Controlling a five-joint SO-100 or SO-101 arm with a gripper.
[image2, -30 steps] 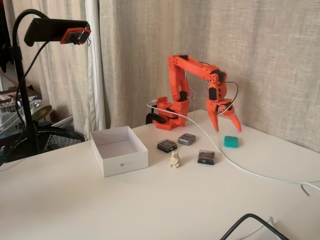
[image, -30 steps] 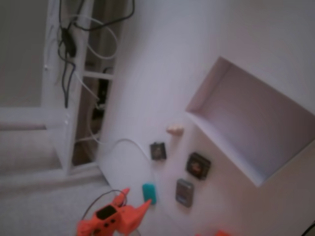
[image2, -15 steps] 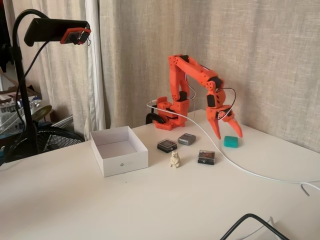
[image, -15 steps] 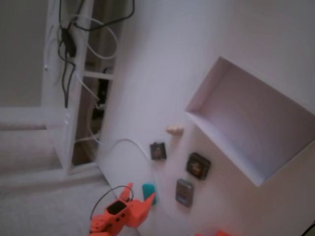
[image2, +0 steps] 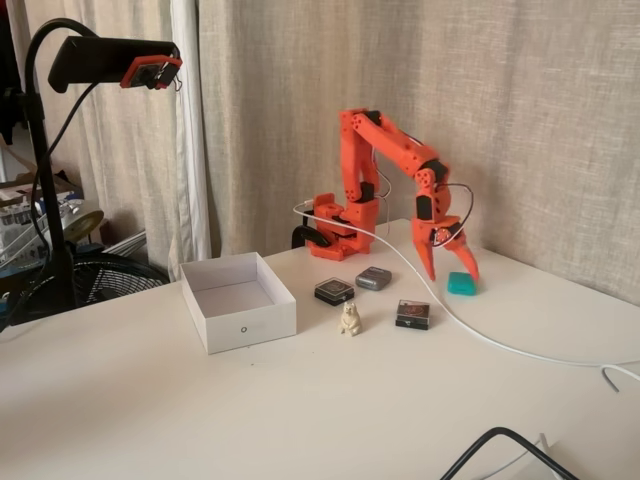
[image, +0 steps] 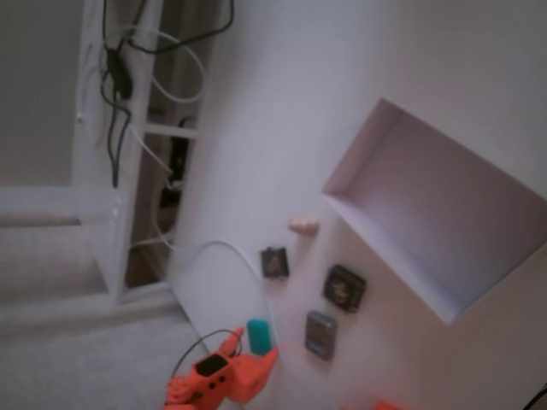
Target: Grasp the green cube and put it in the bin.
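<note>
White table (image2: 200,400), cable (image2: 500,345) beside cube (image2: 461,284)

You are looking at a bright orange arm (image2: 385,150) made of chunky plastic parts. Its gripper (image2: 448,270) is showing two long pointy orange fingers, and thin dark wires are running along it.

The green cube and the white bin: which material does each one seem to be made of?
The green cube looks like soft rubber or matte plastic: even teal colour, rounded edges, no shine; the pictures cannot settle which. The bin looks like thin cardboard: flat matte white walls with sharp folded corners and a small round mark on the front, though stiff plastic is possible.
</note>
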